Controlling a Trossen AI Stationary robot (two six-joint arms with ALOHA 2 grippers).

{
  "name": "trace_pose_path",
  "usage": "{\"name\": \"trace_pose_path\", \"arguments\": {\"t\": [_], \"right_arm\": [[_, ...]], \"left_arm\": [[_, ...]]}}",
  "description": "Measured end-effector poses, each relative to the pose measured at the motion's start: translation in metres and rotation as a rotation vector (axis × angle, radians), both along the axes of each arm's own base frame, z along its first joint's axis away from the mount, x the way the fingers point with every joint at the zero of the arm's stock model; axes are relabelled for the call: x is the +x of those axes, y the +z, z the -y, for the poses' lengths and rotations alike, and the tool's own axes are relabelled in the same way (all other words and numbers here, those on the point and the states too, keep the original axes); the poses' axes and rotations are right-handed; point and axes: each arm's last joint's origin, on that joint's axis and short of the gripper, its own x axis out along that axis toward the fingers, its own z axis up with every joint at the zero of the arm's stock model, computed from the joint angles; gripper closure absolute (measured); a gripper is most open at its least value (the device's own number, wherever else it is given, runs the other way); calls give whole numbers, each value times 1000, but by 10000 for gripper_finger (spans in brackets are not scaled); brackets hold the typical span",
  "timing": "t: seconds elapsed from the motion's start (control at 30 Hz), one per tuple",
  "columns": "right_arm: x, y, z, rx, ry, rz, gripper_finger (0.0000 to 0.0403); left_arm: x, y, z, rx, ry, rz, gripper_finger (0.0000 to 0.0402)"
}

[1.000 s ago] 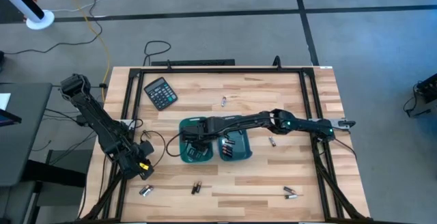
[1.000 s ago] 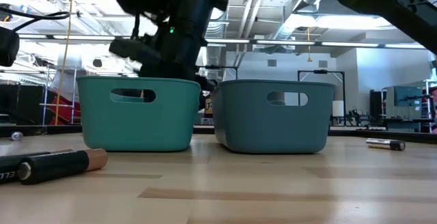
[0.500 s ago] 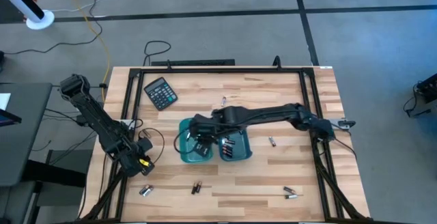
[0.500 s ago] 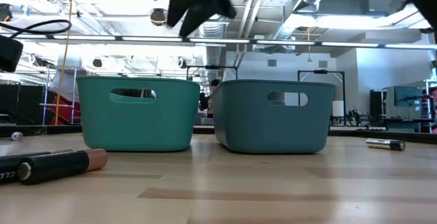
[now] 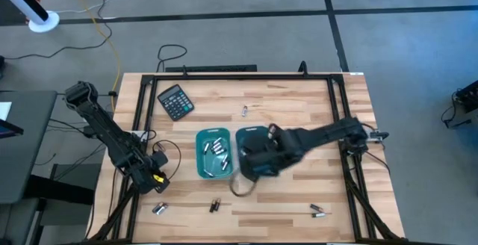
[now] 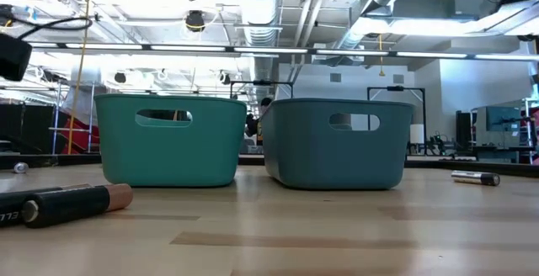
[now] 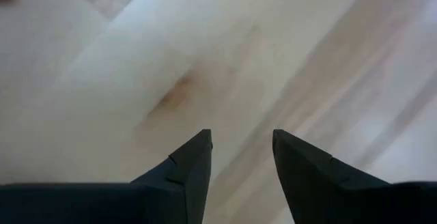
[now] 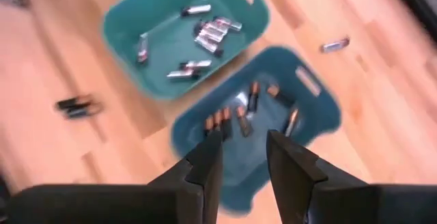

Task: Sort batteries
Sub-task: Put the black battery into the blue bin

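— Since a second ago, what moved?

— Right gripper has swung off the left bin and now hangs over the right bin, fingers parted around nothing.

— Go left to right.

— Left gripper sits at the table's left edge, fingers apart over bare wood, empty. Loose batteries lie near the front edge; a calculator rests at the back left.

— And the bins?

— Left bin holds silvery batteries; the right one, just beside it, holds dark copper-ended batteries. More loose batteries lie front right – one behind the bins.
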Motion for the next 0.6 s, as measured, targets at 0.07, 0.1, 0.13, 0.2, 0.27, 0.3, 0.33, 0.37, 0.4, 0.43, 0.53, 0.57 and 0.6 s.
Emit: {"name": "trace_pose_path", "arguments": {"t": [0.07,0.1,0.13,0.2,0.27,0.3,0.33,0.37,0.4,0.43,0.53,0.57,0.6], "right_arm": [[-15,0,-9,1,-39,-1,276],[-22,-3,-13,-11,-70,-8,276],[-28,-7,-18,-12,-99,-13,276],[-40,-16,-26,1,-146,-14,276],[-53,-27,-34,14,-194,-12,276],[-60,-32,-38,25,-214,-3,276],[-66,-38,-42,37,-235,6,276],[-72,-45,-45,47,-257,14,276],[-78,-51,-49,59,-276,24,276],[-82,-58,-52,75,-292,37,276],[-95,-74,-60,125,-327,82,276],[-98,-79,-62,141,-338,95,276],[-101,-83,-64,156,-344,108,276]], "left_arm": [[1,7,1,0,1,-2,256],[2,11,2,0,3,-4,258],[2,15,3,-6,3,-2,259],[5,24,6,-21,4,7,259],[6,32,8,-39,8,18,259],[7,35,10,-55,16,21,259],[8,38,11,-71,25,18,259],[9,39,12,-87,32,7,259],[10,40,14,-97,43,-6,260],[11,39,16,-109,52,-29,260],[14,34,24,-120,60,-121,260],[16,31,27,-122,55,-153,260],[17,29,30,-118,50,-183,260]]}}
